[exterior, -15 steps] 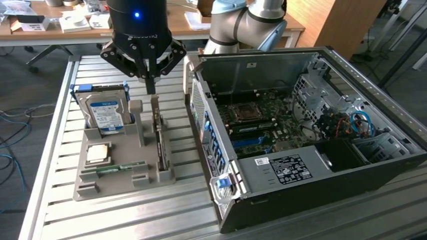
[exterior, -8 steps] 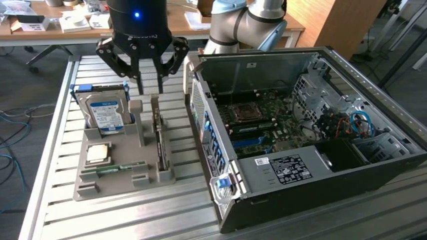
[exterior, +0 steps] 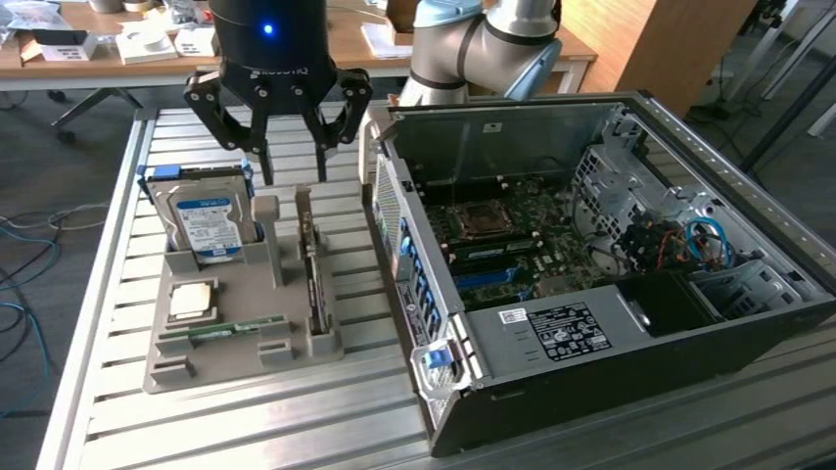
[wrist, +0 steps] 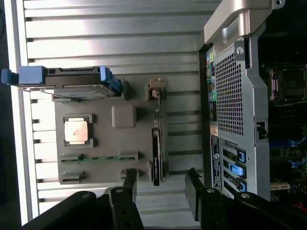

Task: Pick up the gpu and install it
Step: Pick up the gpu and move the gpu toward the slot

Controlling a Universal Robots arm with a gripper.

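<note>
Work cell, seen from outside and from the wrist. The gripper [exterior: 296, 174] hangs above the far end of the grey holder tray [exterior: 246, 294], its fingers spread apart and empty; in the wrist view they straddle the line of the card without touching it. The gpu [exterior: 311, 262] stands on edge in its slot in the tray, between the hard drive [exterior: 209, 220] and the open computer case [exterior: 614, 264], near the case wall. The processor chip [exterior: 192, 299] lies flat in its own recess and the memory stick [exterior: 235, 328] stands on edge in its holders. Likely hazards: the card is thin and upright, so a descent off its centre line could push it sideways or jam it in the slot; a fingertip could strike a tray post; a shallow pinch could let the card twist.
</note>
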